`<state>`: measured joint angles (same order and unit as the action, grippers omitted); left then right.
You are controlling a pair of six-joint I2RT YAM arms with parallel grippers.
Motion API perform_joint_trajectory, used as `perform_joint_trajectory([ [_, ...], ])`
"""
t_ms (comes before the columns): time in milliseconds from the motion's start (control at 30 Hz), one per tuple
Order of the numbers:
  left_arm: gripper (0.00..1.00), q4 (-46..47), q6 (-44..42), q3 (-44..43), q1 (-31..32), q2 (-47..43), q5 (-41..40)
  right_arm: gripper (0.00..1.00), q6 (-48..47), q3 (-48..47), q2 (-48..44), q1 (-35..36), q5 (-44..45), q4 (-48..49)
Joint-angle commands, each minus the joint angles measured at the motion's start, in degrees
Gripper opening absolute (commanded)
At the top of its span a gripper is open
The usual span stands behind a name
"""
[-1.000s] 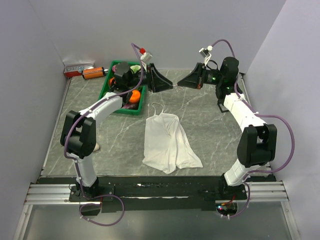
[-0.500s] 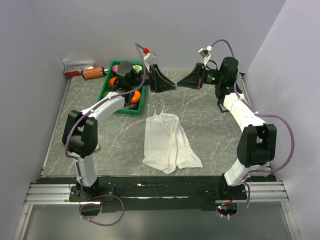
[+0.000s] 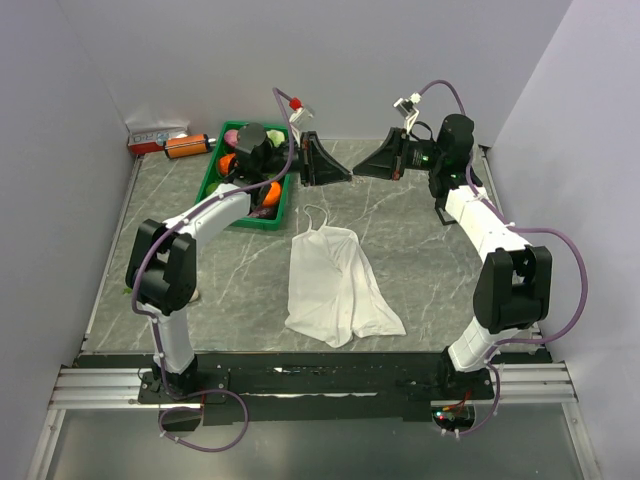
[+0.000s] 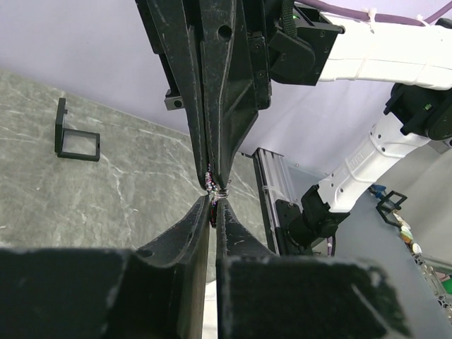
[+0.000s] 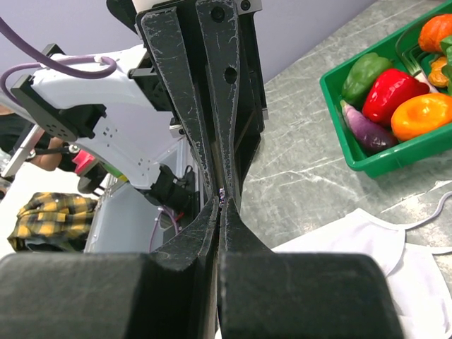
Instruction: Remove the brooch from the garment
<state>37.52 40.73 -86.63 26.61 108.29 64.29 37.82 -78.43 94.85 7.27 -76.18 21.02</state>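
Note:
The white garment (image 3: 335, 285) lies flat on the grey table, its straps toward the back; a corner of it shows in the right wrist view (image 5: 367, 240). Both grippers are raised at the back of the table, tip to tip. The left gripper (image 3: 347, 177) is shut, with the tiny dark, beaded brooch (image 4: 212, 201) pinched between its fingertips. The right gripper (image 3: 360, 168) is shut too, its tips meeting the same brooch (image 5: 222, 193) from the other side. The brooch is off the cloth and only just visible from the top camera.
A green bin (image 3: 215, 185) of toy vegetables stands at the back left, under the left arm; its peppers and eggplant show in the right wrist view (image 5: 385, 106). An orange object (image 3: 185, 146) lies by the back wall. A small black bracket (image 4: 76, 138) sits on the table.
The left gripper has moved slightly right toward the right gripper, closing the gap until the tips meet. The right arm has barely moved. The garment has not moved.

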Motion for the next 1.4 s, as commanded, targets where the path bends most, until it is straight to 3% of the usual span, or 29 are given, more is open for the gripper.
perform_joint_trajectory([
  [0, 0.11, 2.91, -0.74, -2.14, 0.28, -0.54, 2.77, 0.0, -1.0, -2.69, 0.25, 0.38, 0.42, 0.87],
  [267, 0.13, 4.31, 0.57, -1.44, -0.42, -0.89, 3.65, 0.0, -0.65, -2.87, 0.51, 0.29, 0.51, 1.05],
  [400, 0.24, 6.95, 2.95, -1.0, -1.12, -1.06, 3.91, 0.0, -0.65, -2.95, 0.6, 0.47, 0.51, 0.96],
  [500, 0.27, 7.74, 3.56, -0.82, -1.39, -0.98, 4.35, 0.0, -0.56, -2.78, 0.69, 0.38, 0.6, 1.05],
  [767, 0.13, 6.96, 2.6, -0.73, -1.39, -0.71, 5.32, 0.0, 0.06, -3.57, 1.39, 0.47, 0.77, 1.48],
  [1000, 0.1, 3.62, 0.23, -1.17, -1.3, -0.27, 6.37, 0.0, 1.2, -4.18, 2.27, 0.55, 0.77, 2.98],
  [1133, 0.25, 1.07, -1.18, -1.7, -1.3, 0.08, 6.64, 0.0, 1.29, -4.88, 2.71, 0.9, 0.77, 3.51],
  [1233, 0.23, 1.24, -1.27, -1.96, -1.21, 0.43, 7.07, 0.0, 1.46, -5.32, 3.15, 1.17, 0.77, 3.68],
  [1333, 0.14, 1.07, -1.62, -2.14, -1.21, 0.61, 7.51, 0.0, 1.38, -5.5, 3.41, 1.08, 0.77, 3.68],
  [1367, 0.06, 1.24, -1.36, -2.14, -1.3, 0.61, 7.69, 0.0, 1.2, -5.76, 3.5, 1.08, 0.86, 3.07],
])
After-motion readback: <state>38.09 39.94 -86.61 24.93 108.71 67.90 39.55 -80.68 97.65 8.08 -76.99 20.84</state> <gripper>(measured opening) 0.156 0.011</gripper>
